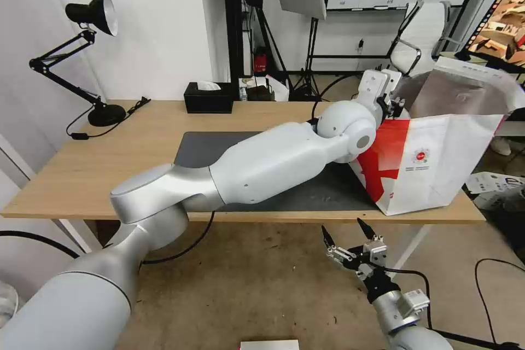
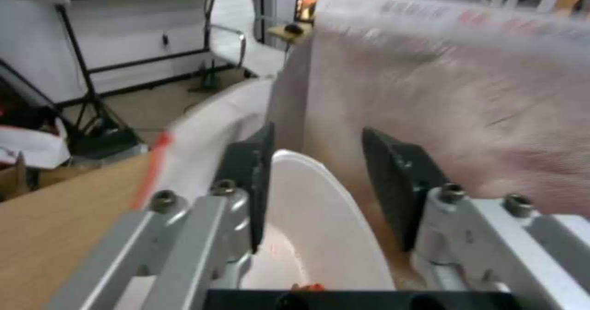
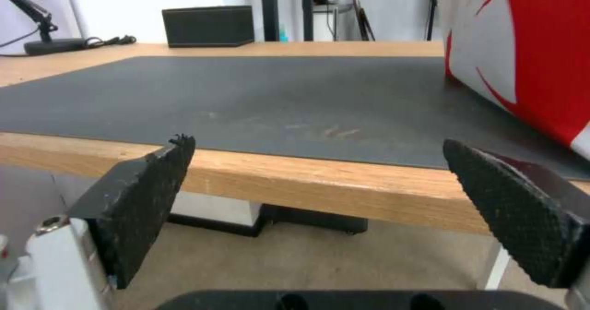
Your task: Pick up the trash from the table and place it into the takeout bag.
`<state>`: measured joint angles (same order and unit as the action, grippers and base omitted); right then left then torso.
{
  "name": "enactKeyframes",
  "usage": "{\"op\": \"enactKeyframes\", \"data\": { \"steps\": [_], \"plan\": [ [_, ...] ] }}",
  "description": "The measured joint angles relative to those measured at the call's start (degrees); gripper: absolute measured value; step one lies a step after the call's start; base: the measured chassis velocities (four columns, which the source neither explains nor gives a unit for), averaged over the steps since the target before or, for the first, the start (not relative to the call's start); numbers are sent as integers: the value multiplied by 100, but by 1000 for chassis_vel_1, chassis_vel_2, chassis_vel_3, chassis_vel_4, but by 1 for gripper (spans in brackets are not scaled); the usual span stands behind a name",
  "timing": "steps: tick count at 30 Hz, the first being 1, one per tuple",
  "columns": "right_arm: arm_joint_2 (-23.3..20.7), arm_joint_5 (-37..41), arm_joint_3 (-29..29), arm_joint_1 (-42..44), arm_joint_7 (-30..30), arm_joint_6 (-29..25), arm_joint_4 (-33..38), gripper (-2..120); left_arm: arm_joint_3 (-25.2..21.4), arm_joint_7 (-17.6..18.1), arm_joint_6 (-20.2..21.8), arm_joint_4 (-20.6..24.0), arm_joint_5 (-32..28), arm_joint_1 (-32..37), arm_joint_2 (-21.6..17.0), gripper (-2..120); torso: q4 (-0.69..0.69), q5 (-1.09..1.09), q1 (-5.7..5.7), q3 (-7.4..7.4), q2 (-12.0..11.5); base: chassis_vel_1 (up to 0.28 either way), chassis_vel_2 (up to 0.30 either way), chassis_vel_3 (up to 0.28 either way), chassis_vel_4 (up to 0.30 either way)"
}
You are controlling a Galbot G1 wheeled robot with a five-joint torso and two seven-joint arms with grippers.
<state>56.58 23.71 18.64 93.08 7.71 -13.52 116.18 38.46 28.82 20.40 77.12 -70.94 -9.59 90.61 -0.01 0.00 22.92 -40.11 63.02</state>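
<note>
My left arm stretches across the table (image 1: 136, 147) to the near rim of the takeout bag (image 1: 437, 164), a white-and-red tote with silver lining. There my left gripper (image 1: 395, 105) hovers at the bag's mouth. In the left wrist view, my left gripper (image 2: 318, 134) stands open. A white bowl (image 2: 313, 227) with red bits at its bottom lies between its fingers, against the foil lining (image 2: 461, 93). My right gripper (image 1: 350, 235) hangs open and holds nothing, in front of the table's front edge (image 3: 276, 176), facing the dark mat (image 3: 276, 98).
A black tissue box (image 1: 208, 97) sits at the table's back edge and a black desk lamp (image 1: 93, 16) at the far left. Behind the table are an office chair (image 1: 421, 38), light stands and a monitor (image 1: 503, 22). Cables run over the floor.
</note>
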Motion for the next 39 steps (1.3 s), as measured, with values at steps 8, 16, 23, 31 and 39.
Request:
{"op": "enactKeyframes", "data": {
  "steps": [8, 16, 23, 31, 39],
  "plan": [
    [0, 0, 0, 0, 0, 0, 0, 100, -180, 185, -484, 1319, 284, 157, -1316, 78, 4, -4, 1, 0, 0, 0, 0, 0, 0],
    [0, 0, 0, 1, 1, 0, 0, 100, -895, -349, -1412, 2878, 1253, 1526, -3271, 99, -2, -5, 0, 0, 0, 0, 0, 0, 0],
    [0, 0, 0, 0, 0, 0, 0, 100, -3053, -1313, -1922, 4196, 1982, 4396, -5151, 100, 4, -4, -1, 1, 1, 0, 0, 0, 0],
    [-1, -1, 0, 0, -2, 0, 0, 100, -4798, -1117, -2162, 4786, 3293, 7244, -4733, 100, 2, -2, -2, 1, 1, 0, 0, 0, 0],
    [-1, 0, 0, 0, 1, 0, -1, 100, -5732, -1227, -2621, 4534, 4587, 9151, -3653, 100, 0, 1, -1, 1, 1, 0, 0, 0, 0]
  ]
}}
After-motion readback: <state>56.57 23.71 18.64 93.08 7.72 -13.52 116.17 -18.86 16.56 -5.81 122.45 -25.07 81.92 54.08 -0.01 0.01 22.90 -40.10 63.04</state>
